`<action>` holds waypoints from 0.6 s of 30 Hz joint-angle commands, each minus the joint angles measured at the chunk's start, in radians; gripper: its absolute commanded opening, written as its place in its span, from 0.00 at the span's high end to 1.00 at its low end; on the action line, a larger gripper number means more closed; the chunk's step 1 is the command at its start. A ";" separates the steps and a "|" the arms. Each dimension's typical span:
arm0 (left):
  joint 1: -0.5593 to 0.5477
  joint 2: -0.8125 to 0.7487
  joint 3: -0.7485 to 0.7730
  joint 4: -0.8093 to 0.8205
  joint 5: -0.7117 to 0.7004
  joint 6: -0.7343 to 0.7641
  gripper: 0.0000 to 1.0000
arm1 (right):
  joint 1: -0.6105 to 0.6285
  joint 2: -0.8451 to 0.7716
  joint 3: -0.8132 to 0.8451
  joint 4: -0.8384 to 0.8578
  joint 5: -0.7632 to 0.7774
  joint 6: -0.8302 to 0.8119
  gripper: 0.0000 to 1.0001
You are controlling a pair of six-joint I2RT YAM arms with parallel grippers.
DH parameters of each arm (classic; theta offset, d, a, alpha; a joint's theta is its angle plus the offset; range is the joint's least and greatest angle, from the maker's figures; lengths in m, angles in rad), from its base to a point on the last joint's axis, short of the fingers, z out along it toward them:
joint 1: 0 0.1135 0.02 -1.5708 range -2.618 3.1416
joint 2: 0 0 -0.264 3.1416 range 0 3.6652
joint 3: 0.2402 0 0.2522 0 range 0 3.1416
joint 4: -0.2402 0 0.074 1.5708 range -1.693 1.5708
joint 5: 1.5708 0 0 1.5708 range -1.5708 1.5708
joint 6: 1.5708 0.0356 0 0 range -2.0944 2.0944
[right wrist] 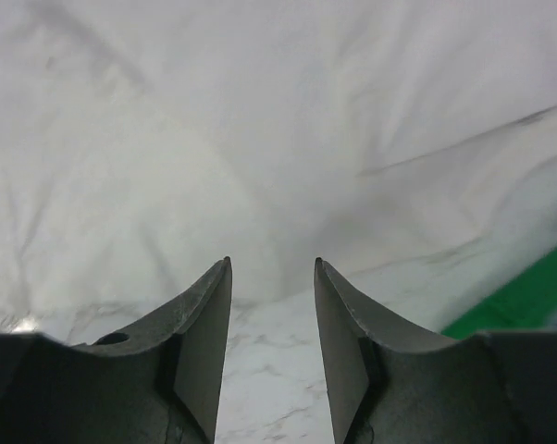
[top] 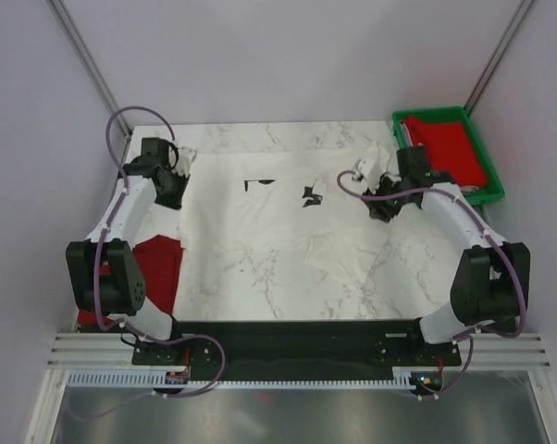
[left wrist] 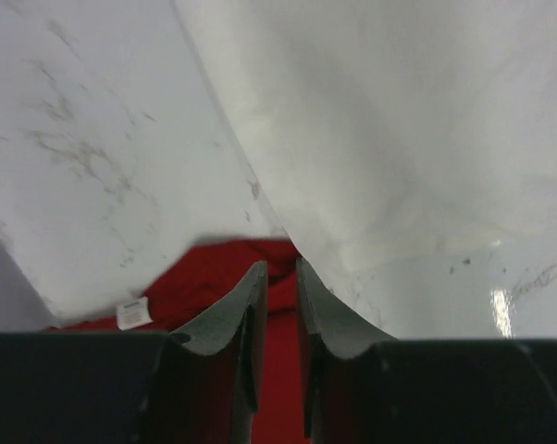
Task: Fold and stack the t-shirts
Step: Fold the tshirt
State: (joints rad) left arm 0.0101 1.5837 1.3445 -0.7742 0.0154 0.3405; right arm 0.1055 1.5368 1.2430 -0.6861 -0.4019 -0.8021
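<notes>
White t-shirt (top: 278, 231) lies partly folded across the middle of the table (top: 288, 301), dark print (top: 311, 196) facing up. I read that as folding already under way. My two arms sit at its left and right sides so each can work one side of the cloth.

Left gripper (left wrist: 280, 268): jaws parted by a narrow slit with nothing between them. It hangs just over the shirt's left edge, where the white cloth overlaps a red t-shirt (top: 160, 264) lying at the left side of the table. The red one looks parked there to wait its turn.

Right gripper (right wrist: 272, 264): jaws clearly apart and empty, hovering over wrinkled white cloth near the right shoulder.

Green tray (top: 431, 112) sits at the far right corner with red cloth (top: 450, 148) in it. That is probably another shirt, but it's too bunched in the top view to say for sure.

Judgement: the far side is already folded over. The next move calls for both grippers to pinch an edge, and the left must catch only the white layer, not the red beneath.
</notes>
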 commanded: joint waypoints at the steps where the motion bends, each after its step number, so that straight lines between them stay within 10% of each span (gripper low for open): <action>1: 0.002 -0.128 -0.109 -0.005 0.061 -0.008 0.75 | 0.054 -0.148 -0.190 -0.141 -0.028 -0.170 0.51; 18: 0.008 -0.153 -0.231 -0.036 0.055 -0.044 0.78 | 0.284 -0.380 -0.553 -0.124 -0.054 -0.396 0.47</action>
State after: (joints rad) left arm 0.0105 1.4220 1.0943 -0.8135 0.0597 0.3248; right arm 0.3656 1.1458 0.7166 -0.8650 -0.4213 -1.1427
